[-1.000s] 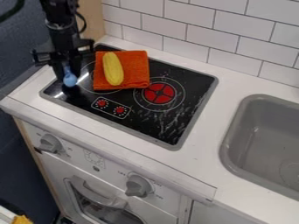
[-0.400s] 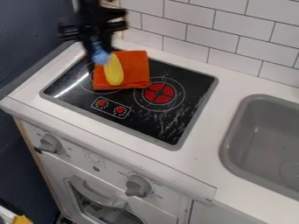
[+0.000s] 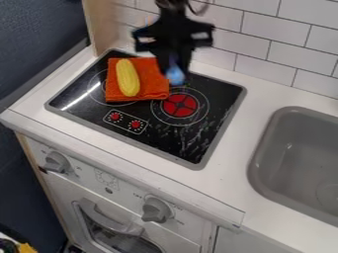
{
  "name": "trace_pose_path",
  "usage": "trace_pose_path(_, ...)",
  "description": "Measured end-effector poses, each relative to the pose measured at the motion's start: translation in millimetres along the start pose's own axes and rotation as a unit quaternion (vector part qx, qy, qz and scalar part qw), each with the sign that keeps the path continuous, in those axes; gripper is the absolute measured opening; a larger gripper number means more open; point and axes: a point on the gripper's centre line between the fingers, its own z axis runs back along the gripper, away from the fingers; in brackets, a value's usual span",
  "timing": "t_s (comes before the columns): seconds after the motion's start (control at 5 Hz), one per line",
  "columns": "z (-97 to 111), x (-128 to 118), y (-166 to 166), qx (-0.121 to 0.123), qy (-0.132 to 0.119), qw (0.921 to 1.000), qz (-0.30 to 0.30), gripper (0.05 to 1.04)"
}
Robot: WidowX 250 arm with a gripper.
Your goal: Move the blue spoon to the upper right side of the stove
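My gripper [image 3: 174,65] hangs above the back edge of the stove [image 3: 214,118], near its middle, just right of the orange cloth. The blue spoon [image 3: 175,75] is held between its fingers, which are shut on it, with the rounded blue end pointing down. The spoon appears raised above the black stove top, behind the red burner; the gripper hides its upper part.
A yellow corn cob [image 3: 128,78] lies on the orange cloth [image 3: 155,84] at the stove's back left. The grey sink [image 3: 267,143] is set into the counter on the right. White wall tiles [image 3: 265,34] rise behind the counter.
From the stove's left side, my gripper has risen and moved right with the blue spoon, passing over the cloth and corn. Those two have stayed in place.
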Motion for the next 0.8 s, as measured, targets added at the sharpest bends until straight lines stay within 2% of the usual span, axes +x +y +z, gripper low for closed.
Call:
trace_pose_path(0.4,-48.6,-5.0,-47.9,0.006,0.023,0.9977,-0.063,0.316)
trace_pose_path(0.6,-62.5,-5.0,-57.8,0.012,0.033,0.9962,-0.080,0.316)
trace_pose_path(0.8,-67.0,-3.2,-59.0,0.016,0.036,0.9958,-0.082,0.360)
